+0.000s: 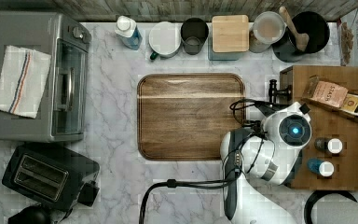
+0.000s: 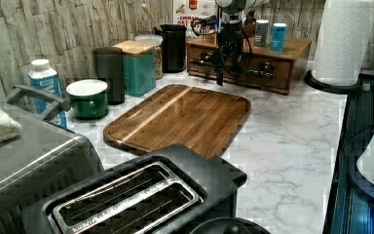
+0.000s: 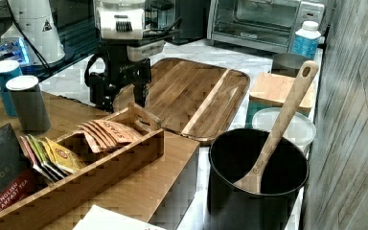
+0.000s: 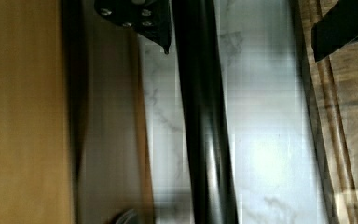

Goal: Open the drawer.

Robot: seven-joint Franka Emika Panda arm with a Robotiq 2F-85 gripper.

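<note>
Starting at the top view's left, you have the toaster oven [image 1: 37, 77] with a striped towel [image 1: 21, 80] on its roof and the black toaster [image 1: 46, 175] below it, then the cutting board [image 1: 190, 116] in the middle of the marble counter [image 1: 114, 116]. Further right, your arm [image 1: 261, 158] reaches up from the top view's lower edge and bends over the front of the wooden box [image 1: 349, 126] at the top view's right, its wrist pointing straight down. In the left view the tool [image 2: 220, 66] hangs vertically right at the drawer [image 2: 241, 66], which sits in the box's front face, just beyond the far corner of the cutting board. Its fingers stand apart: in the wrist view one finger [image 4: 140, 18] sits on the drawer side of the long black bar handle [image 4: 203, 116] and the other [image 4: 342, 25] on the cutting-board side, so the bar runs between them without either one pressing it. In that view the finger nearer the drawer is just beside the bar, the other well off it. In the left view the drawer front looks level with the box face. On top of the box you have two small tins [image 2: 270, 34] and a rack of tea bags [image 3: 76, 148].
</note>
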